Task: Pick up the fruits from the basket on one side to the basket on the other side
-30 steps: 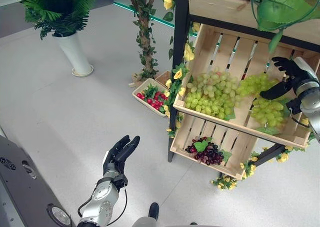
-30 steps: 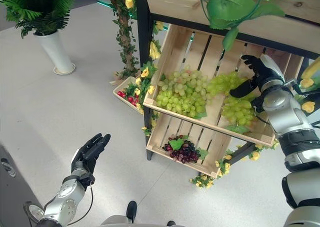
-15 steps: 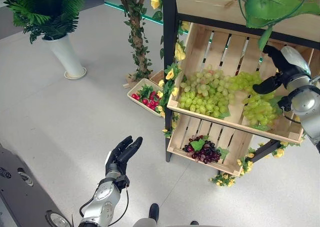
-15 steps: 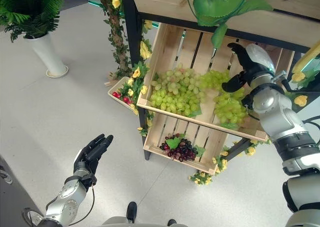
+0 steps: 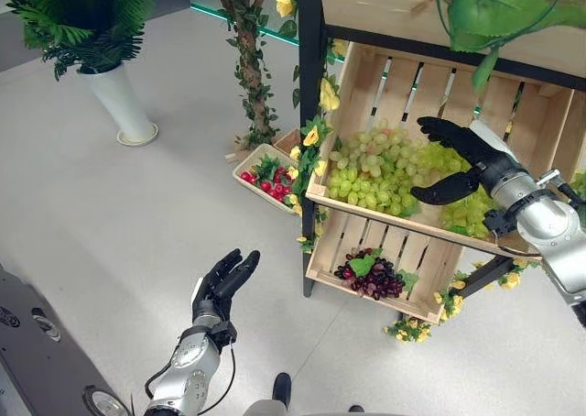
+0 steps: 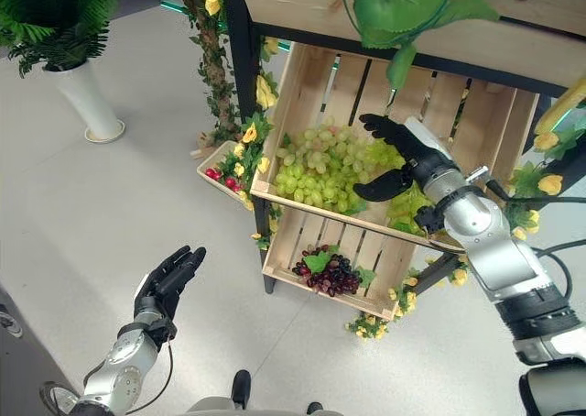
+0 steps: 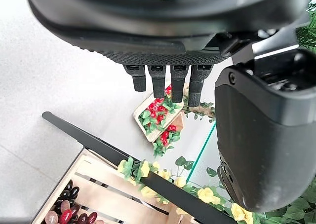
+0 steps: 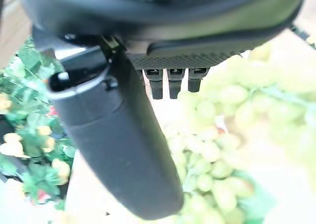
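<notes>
Left eye view gives me the green grapes (image 5: pixel 380 170) heaped in the upper wooden crate (image 5: pixel 366 77) of the stand, a second green cluster (image 5: pixel 472 216) lying just beside them toward the crate's right end. My right hand (image 5: pixel 462 159) hangs over the gap between the two heaps, fingers straight and spread, thumb held apart below them; it has hold of nothing, and I can't tell whether the fingertips touch the fruit. From the right wrist view I see the grapes (image 8: pixel 217 150) close past the straight fingers (image 8: pixel 170 83). In the lower crate (image 5: pixel 417 260) lies a dark grape bunch (image 5: pixel 374 279). A small tray of red fruit (image 5: pixel 270 175) sits on the floor beside the stand's black post (image 5: pixel 309 86). My left hand (image 5: pixel 218 283) is high over the floor, well apart, open and empty. A white potted plant (image 5: pixel 114 95) stands farther off.
</notes>
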{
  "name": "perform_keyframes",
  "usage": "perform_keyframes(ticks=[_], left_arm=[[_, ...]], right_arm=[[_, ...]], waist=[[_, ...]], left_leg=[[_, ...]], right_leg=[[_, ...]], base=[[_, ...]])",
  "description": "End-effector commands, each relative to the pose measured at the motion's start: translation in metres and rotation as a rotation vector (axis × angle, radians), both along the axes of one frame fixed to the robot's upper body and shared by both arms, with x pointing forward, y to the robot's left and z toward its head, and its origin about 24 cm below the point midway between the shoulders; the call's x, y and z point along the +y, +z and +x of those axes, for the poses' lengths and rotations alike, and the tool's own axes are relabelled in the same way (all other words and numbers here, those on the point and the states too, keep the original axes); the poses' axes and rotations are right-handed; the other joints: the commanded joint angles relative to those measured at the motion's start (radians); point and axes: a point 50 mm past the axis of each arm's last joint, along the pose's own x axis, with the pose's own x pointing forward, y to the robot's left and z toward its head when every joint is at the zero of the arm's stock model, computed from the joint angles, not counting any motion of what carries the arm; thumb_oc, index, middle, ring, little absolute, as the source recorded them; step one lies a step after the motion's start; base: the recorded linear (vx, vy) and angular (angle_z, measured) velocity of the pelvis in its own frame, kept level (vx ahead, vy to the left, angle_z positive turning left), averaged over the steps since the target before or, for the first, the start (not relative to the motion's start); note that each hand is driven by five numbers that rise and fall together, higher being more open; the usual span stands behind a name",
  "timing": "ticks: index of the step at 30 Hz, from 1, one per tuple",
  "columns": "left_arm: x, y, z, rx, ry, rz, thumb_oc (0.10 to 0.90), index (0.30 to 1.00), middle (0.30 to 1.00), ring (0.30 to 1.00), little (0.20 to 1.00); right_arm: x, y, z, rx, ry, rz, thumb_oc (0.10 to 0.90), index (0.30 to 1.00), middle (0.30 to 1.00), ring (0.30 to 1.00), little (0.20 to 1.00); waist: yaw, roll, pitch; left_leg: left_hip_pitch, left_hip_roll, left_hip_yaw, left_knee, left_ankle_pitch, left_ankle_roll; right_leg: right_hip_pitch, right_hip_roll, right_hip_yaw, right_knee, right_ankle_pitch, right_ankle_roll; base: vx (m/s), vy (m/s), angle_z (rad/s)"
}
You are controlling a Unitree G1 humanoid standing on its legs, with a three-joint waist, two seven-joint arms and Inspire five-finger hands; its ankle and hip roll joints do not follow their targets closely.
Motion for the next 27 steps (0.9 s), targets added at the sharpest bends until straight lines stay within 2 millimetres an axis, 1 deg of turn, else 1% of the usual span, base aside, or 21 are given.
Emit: perform_keyframes(ticks=[1, 4, 7, 9, 11, 12, 13, 15, 16, 17, 20, 25, 27], left_arm=[[0.002, 0.037, 0.022, -0.214, -0.016, 0.045, 0.800, 0.900, 0.900, 0.900, 0.900], [0.004, 0.038, 0.023, -0.218, -0.007, 0.045, 0.800, 0.900, 0.900, 0.900, 0.900], [0.003, 0.040, 0.023, -0.223, 0.008, 0.046, 0.800, 0.900, 0.900, 0.900, 0.900], [0.004, 0.040, 0.022, -0.222, 0.015, 0.047, 0.800, 0.900, 0.900, 0.900, 0.900], [0.004, 0.039, 0.021, -0.222, 0.022, 0.046, 0.800, 0.900, 0.900, 0.900, 0.900], [0.004, 0.039, 0.020, -0.221, 0.023, 0.046, 0.800, 0.900, 0.900, 0.900, 0.900], [0.004, 0.039, 0.020, -0.219, 0.027, 0.048, 0.800, 0.900, 0.900, 0.900, 0.900], [0.003, 0.039, 0.019, -0.216, 0.027, 0.050, 0.800, 0.900, 0.900, 0.900, 0.900], [0.002, 0.039, 0.019, -0.212, 0.024, 0.054, 0.800, 0.900, 0.900, 0.900, 0.900], [0.002, 0.039, 0.018, -0.211, 0.024, 0.054, 0.800, 0.900, 0.900, 0.900, 0.900], [-0.001, 0.040, 0.019, -0.213, 0.010, 0.061, 0.800, 0.900, 0.900, 0.900, 0.900], [-0.010, 0.041, 0.020, -0.218, -0.012, 0.052, 0.800, 0.900, 0.900, 0.900, 0.900], [-0.011, 0.041, 0.020, -0.223, -0.022, 0.046, 0.800, 0.900, 0.900, 0.900, 0.900]], right_arm=[[0.012, 0.051, -0.009, -0.245, 0.117, 0.111, 0.800, 0.900, 0.900, 0.900, 0.900], [0.018, 0.050, -0.018, -0.289, 0.144, 0.101, 0.800, 0.900, 0.900, 0.900, 0.900], [0.029, 0.055, -0.033, -0.380, 0.189, 0.059, 0.800, 0.900, 0.900, 0.900, 0.900], [0.033, 0.056, -0.041, -0.414, 0.218, 0.049, 0.800, 0.900, 0.900, 0.900, 0.900], [0.037, 0.055, -0.052, -0.480, 0.228, -0.012, 0.800, 0.900, 0.900, 0.900, 0.900], [0.038, 0.055, -0.053, -0.494, 0.227, -0.032, 0.800, 0.900, 0.900, 0.900, 0.900], [0.044, 0.053, -0.061, -0.527, 0.256, -0.077, 0.800, 0.900, 0.900, 0.900, 0.900], [0.049, 0.049, -0.068, -0.531, 0.289, -0.096, 0.800, 0.900, 0.900, 0.900, 0.900], [0.055, 0.044, -0.073, -0.523, 0.328, -0.110, 0.800, 0.900, 0.900, 0.900, 0.900], [0.055, 0.043, -0.073, -0.520, 0.334, -0.109, 0.800, 0.900, 0.900, 0.900, 0.900], [0.066, 0.030, -0.076, -0.453, 0.428, -0.021, 0.800, 0.900, 0.900, 0.900, 0.900], [0.093, -0.004, -0.082, -0.326, 0.564, 0.102, 0.800, 0.900, 0.900, 0.900, 0.900], [0.096, -0.010, -0.082, -0.296, 0.590, 0.161, 0.800, 0.900, 0.900, 0.900, 0.900]], waist=[[0.006, -0.030, -0.088], [-0.002, -0.028, -0.085], [-0.014, -0.023, -0.083], [-0.018, -0.021, -0.083], [-0.023, -0.017, -0.083], [-0.023, -0.017, -0.083], [-0.027, -0.014, -0.083], [-0.028, -0.013, -0.084], [-0.027, -0.011, -0.083], [-0.027, -0.011, -0.083], [-0.021, -0.011, -0.079], [-0.007, -0.005, -0.070], [-0.003, -0.004, -0.068]], left_leg=[[0.096, 0.024, 0.046, 0.003, -0.184, -0.018], [0.097, 0.026, 0.051, 0.003, -0.186, -0.017], [0.097, 0.027, 0.059, 0.003, -0.186, -0.016], [0.099, 0.027, 0.061, 0.003, -0.188, -0.015], [0.100, 0.027, 0.063, 0.003, -0.189, -0.015], [0.100, 0.027, 0.064, 0.003, -0.190, -0.015], [0.101, 0.027, 0.067, 0.003, -0.189, -0.014], [0.100, 0.026, 0.067, 0.003, -0.190, -0.013], [0.100, 0.026, 0.067, 0.003, -0.189, -0.012], [0.100, 0.026, 0.067, 0.003, -0.189, -0.013], [0.098, 0.023, 0.063, 0.003, -0.188, -0.011], [0.097, 0.020, 0.051, 0.003, -0.184, -0.009], [0.097, 0.020, 0.049, 0.003, -0.183, -0.008]], right_leg=[[-0.008, 0.010, -0.004, 0.007, 0.013, -0.070], [-0.011, 0.011, 0.002, 0.009, 0.013, -0.068], [-0.014, 0.012, 0.011, 0.011, 0.013, -0.067], [-0.014, 0.012, 0.015, 0.012, 0.012, -0.066], [-0.016, 0.012, 0.019, 0.015, 0.011, -0.064], [-0.016, 0.012, 0.020, 0.016, 0.011, -0.064], [-0.017, 0.011, 0.021, 0.015, 0.012, -0.061], [-0.019, 0.012, 0.023, 0.017, 0.011, -0.060], [-0.021, 0.012, 0.024, 0.019, 0.011, -0.059], [-0.021, 0.012, 0.024, 0.019, 0.011, -0.058], [-0.020, 0.012, 0.020, 0.018, 0.010, -0.058], [-0.017, 0.011, 0.010, 0.018, 0.009, -0.059], [-0.015, 0.011, 0.006, 0.018, 0.008, -0.059]], base=[[0.01, -0.019, -0.07], [0.01, -0.013, -0.08], [0.01, -0.010, -0.11], [0.01, -0.009, -0.05], [0.01, -0.007, -0.04], [0.00, -0.014, -0.06], [0.00, -0.017, -0.05], [0.00, -0.021, -0.05], [0.00, -0.020, -0.07], [-0.01, -0.040, -0.13], [-0.01, -0.041, -0.09], [-0.01, -0.026, 0.02], [-0.01, -0.032, 0.04]])
